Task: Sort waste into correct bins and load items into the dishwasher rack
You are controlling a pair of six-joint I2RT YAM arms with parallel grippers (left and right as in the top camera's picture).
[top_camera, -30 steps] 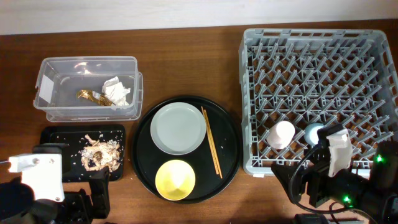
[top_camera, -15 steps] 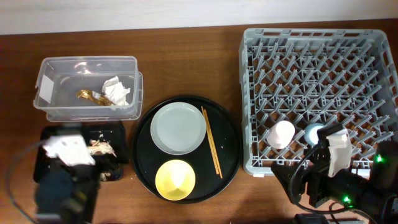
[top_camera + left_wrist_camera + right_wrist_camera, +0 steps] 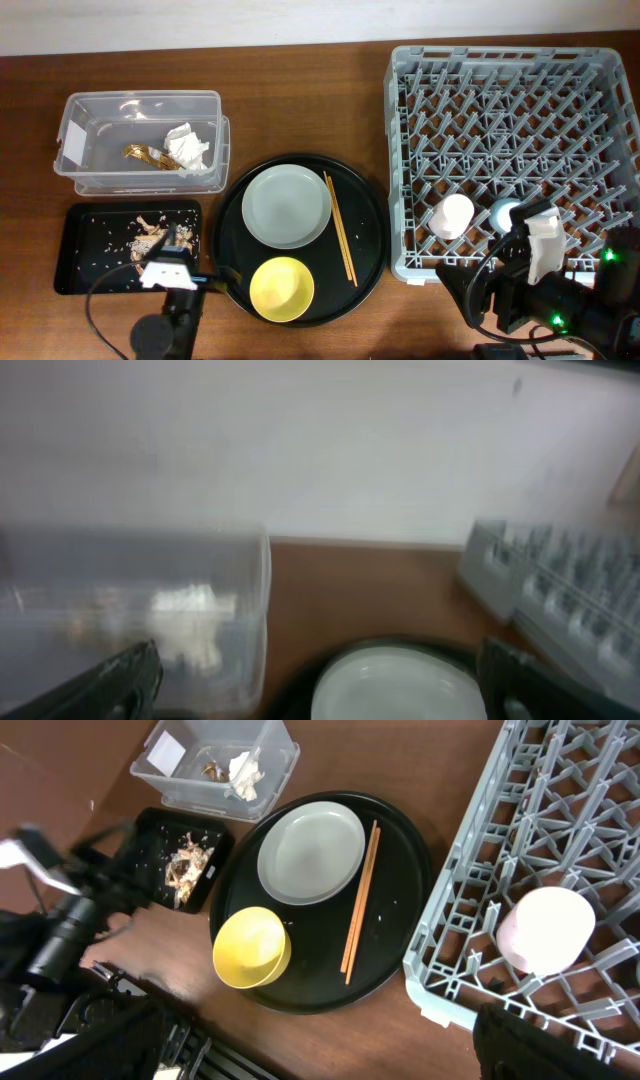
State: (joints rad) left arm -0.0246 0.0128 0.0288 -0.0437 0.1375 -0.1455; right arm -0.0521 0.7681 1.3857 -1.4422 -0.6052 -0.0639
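Observation:
The clear tub (image 3: 95,140) holds the white tissue (image 3: 187,146) and the brown-gold wrapper (image 3: 148,155). The shallow black tray (image 3: 90,250) holds the food scraps (image 3: 158,237). The grey-green plate (image 3: 286,205), the yellow bowl (image 3: 281,288) and the chopsticks (image 3: 338,228) lie on the round black tray (image 3: 370,225). The pink cup (image 3: 453,215) and the blue cup (image 3: 505,212) stand in the grey rack (image 3: 515,110). My left gripper (image 3: 200,272) is open and empty between the black tray and the bowl, and its blurred wrist view faces the tub (image 3: 130,610) and the plate (image 3: 395,685). My right gripper (image 3: 500,285) is open and empty at the rack's front edge.
The right wrist view shows the plate (image 3: 312,852), the bowl (image 3: 250,948), the chopsticks (image 3: 360,895), the pink cup (image 3: 545,928) and the rack's corner (image 3: 440,990). Bare brown table lies between the tub and the rack. A white wall runs behind.
My left arm has swung from the front left corner rightward across the black tray to the round tray's left edge. The right arm has not moved.

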